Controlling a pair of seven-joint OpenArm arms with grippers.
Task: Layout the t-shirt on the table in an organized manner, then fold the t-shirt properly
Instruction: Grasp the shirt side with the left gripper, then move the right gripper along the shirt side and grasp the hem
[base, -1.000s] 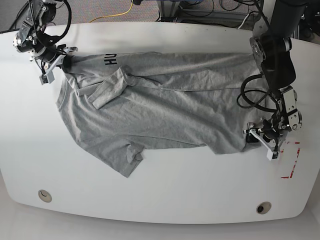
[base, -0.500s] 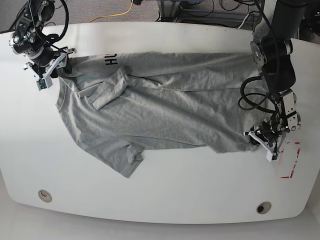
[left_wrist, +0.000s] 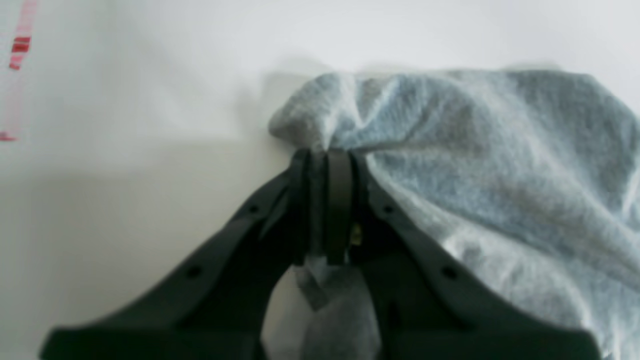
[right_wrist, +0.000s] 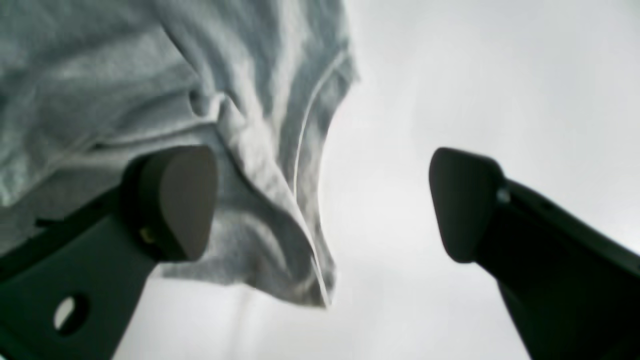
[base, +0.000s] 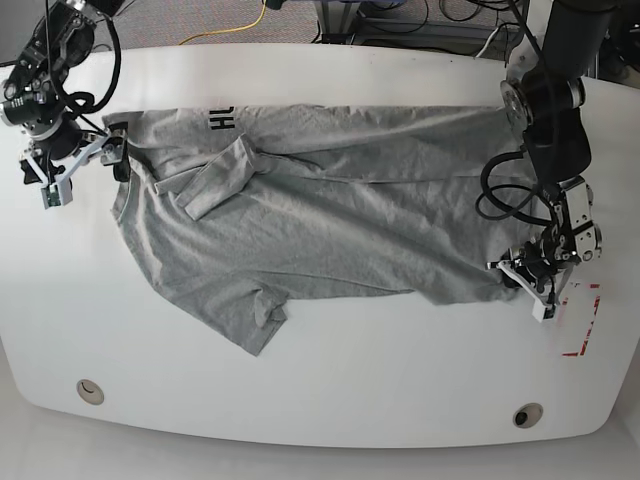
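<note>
At the lower right of the base view, the left gripper (base: 522, 283) is clenching a bunched corner of the t-shirt (base: 330, 220), jaws pressed together on the cloth. At the upper left, the right gripper (base: 82, 165) is gaping wide, released, a shirt edge lying on the table beneath it. The shirt is lying rumpled across the table (base: 330, 400).

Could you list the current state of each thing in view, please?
T-shirt: spread out but wrinkled, one sleeve folded over the body, not yet folded.
Left gripper: shut on the t-shirt's edge.
Right gripper: open, t-shirt fabric lying on the table beneath it, unclamped.
Table: bearing the t-shirt.
</note>
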